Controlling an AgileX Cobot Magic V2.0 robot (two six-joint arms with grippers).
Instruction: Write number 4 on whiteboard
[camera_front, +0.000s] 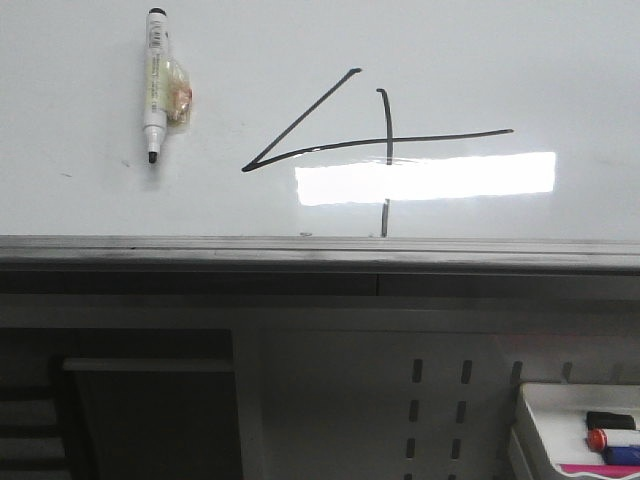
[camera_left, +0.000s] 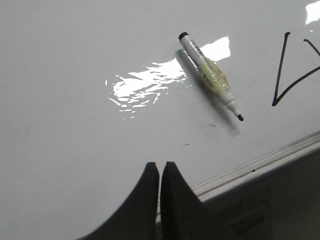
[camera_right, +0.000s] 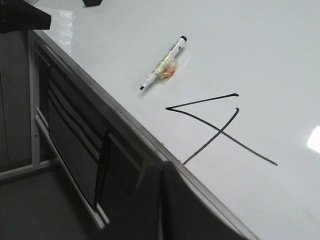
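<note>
Left pincer (camera_left: 159, 172): fingers pressed together, nothing between them, held back from the near edge rail (camera_left: 260, 162) of the whiteboard (camera_left: 75, 100). Right pincer (camera_right: 161, 172): also pressed together, empty, well short of the same rail and the foot of the vertical stroke.

Risks from here — judgement only:
- Uncapped marker (camera_left: 210, 75) lies loose on the whiteboard, tip toward the rail; a pincer passing over it could nudge it and leave a stray mark, or roll it toward the edge.
- Right pincer sits nearest the ink; a sweep across the surface would smear the lower end of the vertical stroke.

Position of the task's thing: the number 4 (camera_front: 370, 140) looks complete — diagonal, long cross stroke, vertical all drawn. It lies well away from the right pincer, the vertical stroke running down to the rail. From the left pincer it is well apart, off to the far side of the marker, which lies between the two.

Tray (camera_front: 530, 425) with spare markers sits below the board.
</note>
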